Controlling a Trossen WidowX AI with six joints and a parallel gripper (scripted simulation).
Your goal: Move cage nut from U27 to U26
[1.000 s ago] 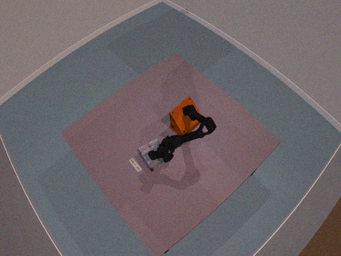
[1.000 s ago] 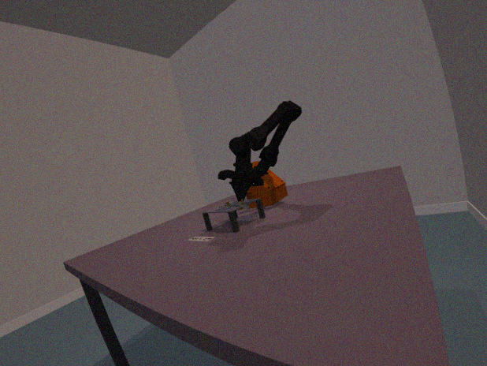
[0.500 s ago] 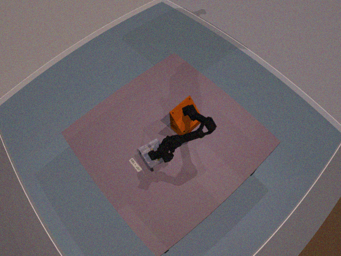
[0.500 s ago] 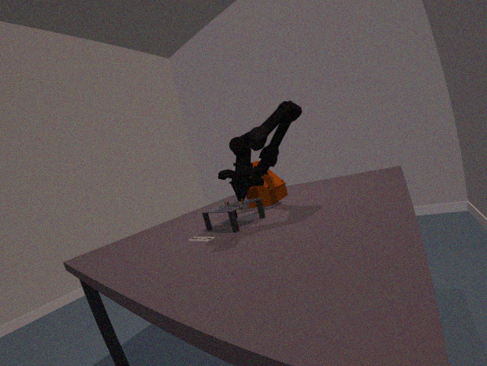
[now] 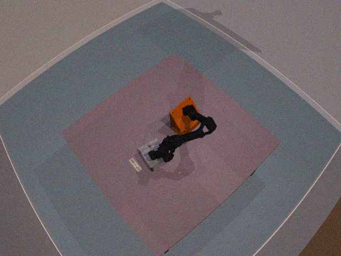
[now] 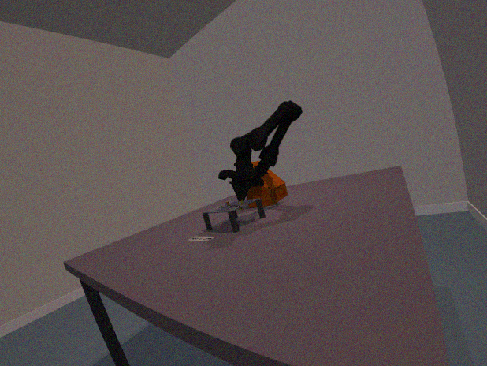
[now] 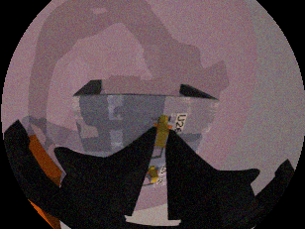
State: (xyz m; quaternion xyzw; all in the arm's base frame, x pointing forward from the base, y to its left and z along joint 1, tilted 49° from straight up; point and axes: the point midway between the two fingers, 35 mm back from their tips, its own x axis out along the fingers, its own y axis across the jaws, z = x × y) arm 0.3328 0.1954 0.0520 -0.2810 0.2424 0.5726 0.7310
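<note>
Pinkish tabletop; cage nut pinched between jaws.

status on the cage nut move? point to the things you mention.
Gripper (image 5: 150,156) (image 6: 241,200) (image 7: 162,132) shut on a cage nut (image 7: 161,136) by the U26 label (image 7: 181,123). Other nut (image 7: 153,173) close beside the fingers, possible snag. Seating and wings: can't tell.

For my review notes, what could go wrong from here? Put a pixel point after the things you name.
The cage nut (image 7: 162,129) between the tool's (image 7: 160,132) fingertips sits beside the U26 label (image 7: 181,123); it might be tilted or only half clipped, since its wings are hidden. The fingers also reach close to the other nut (image 7: 152,174), so a sideways retreat could knock it.
</note>
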